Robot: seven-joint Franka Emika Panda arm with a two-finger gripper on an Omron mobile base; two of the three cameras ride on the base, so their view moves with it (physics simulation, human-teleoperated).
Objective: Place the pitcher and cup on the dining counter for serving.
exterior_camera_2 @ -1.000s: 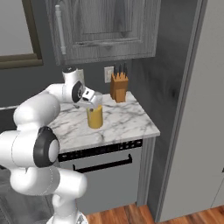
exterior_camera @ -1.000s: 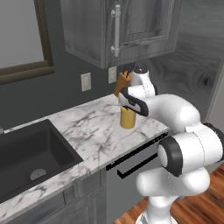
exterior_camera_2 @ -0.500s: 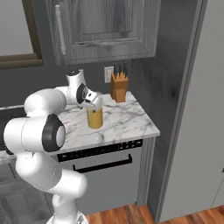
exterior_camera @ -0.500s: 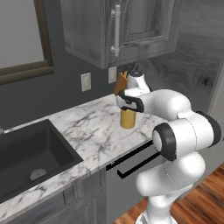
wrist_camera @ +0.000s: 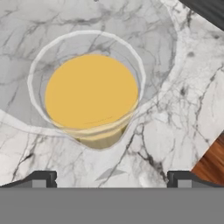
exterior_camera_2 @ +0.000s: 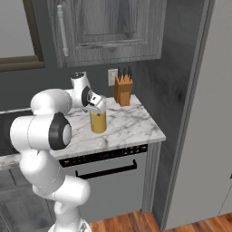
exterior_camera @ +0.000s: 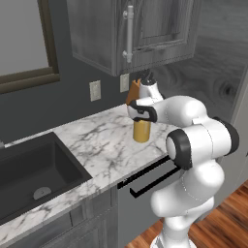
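Hand view has the pitcher (wrist_camera: 92, 98) sitting upper left of centre, upright on the marble table (wrist_camera: 175, 109), with bare marble all round it and the table edge cutting across the right side. End effector (wrist_camera: 109, 178) is spread wide, fingertips at the bottom, hanging right above the pitcher's rim, not touching. Knife block (exterior_camera_2: 123, 89) stands well apart by the wall.
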